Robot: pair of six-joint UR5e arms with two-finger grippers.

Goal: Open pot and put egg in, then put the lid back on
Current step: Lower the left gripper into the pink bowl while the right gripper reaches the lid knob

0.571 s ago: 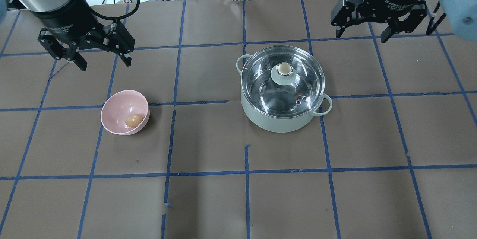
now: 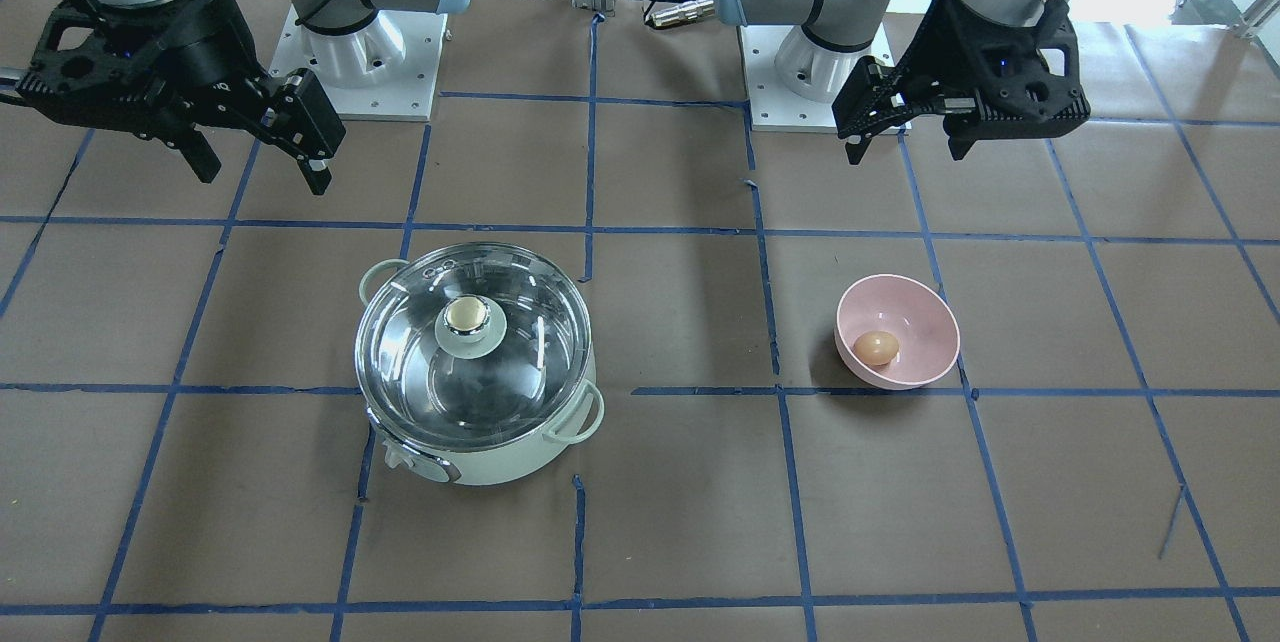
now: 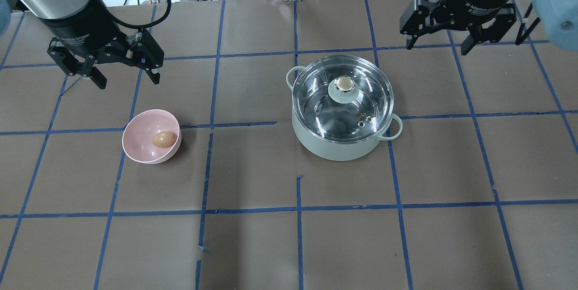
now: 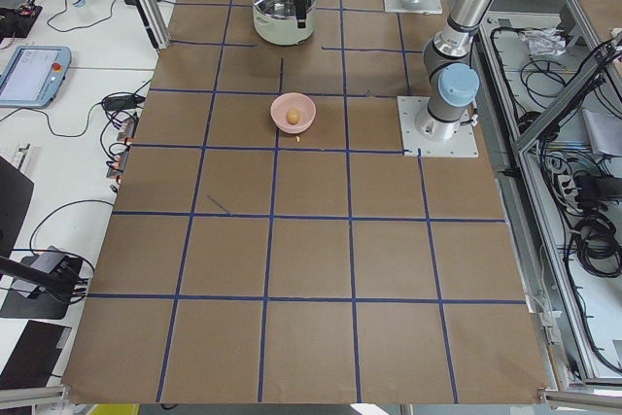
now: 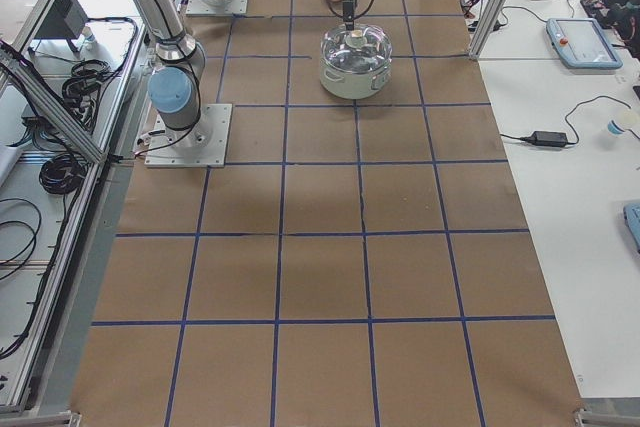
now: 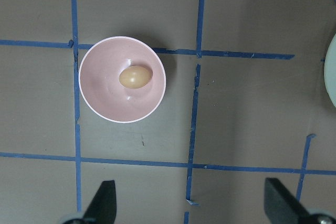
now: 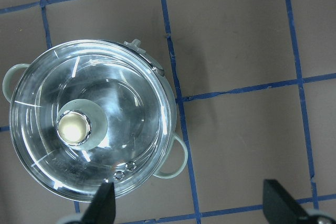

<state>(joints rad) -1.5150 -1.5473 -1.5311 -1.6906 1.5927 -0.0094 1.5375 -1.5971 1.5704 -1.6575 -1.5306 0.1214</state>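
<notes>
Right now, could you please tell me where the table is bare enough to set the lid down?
A bare patch lies between the pink bowl holding the egg and the pot, whose lid is on. The table across the overhead view's lower half is bare too. Tighter beneath the open left claw and right claw.

Held high and pointing straight down, left tool (image 3: 128, 78) and right tool (image 3: 437, 46) — jaws spread wide, empty.
</notes>
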